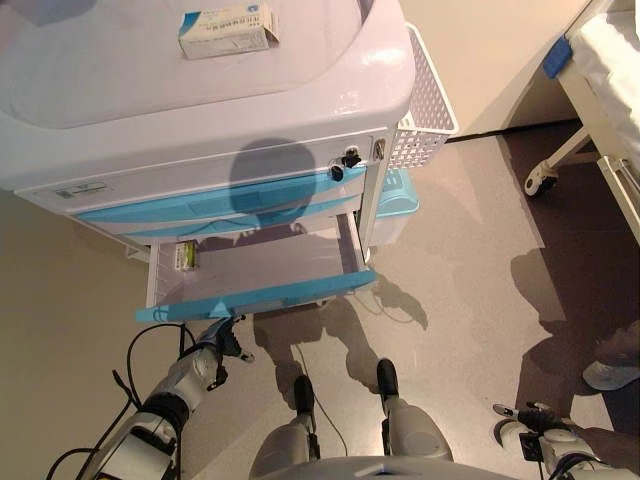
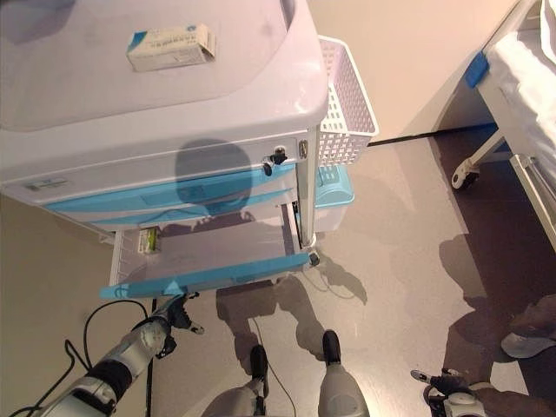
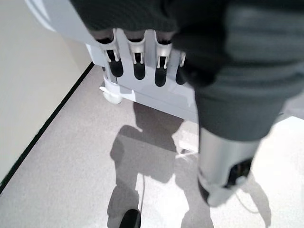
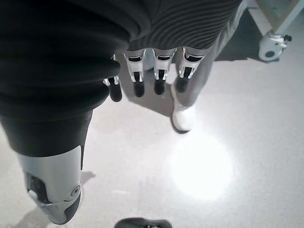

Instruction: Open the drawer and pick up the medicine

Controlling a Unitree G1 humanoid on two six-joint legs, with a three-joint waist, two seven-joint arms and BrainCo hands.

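The cart's lowest drawer (image 1: 255,298) stands pulled out, its blue front towards me. Inside it, at the back left corner, lies a small green-and-yellow medicine box (image 1: 185,256). A larger white-and-blue medicine box (image 1: 227,30) rests on the cart's top. My left hand (image 1: 212,345) hangs just below and in front of the drawer's blue front, apart from it, fingers (image 3: 137,61) relaxed and holding nothing. My right hand (image 1: 530,420) is low at the right, far from the cart, open and empty in the right wrist view.
A white mesh basket (image 1: 425,95) hangs on the cart's right side, with a blue bin (image 1: 400,195) below it. A bed frame with a castor wheel (image 1: 542,180) stands at the right. A person's shoe (image 1: 610,375) is on the floor near my right hand.
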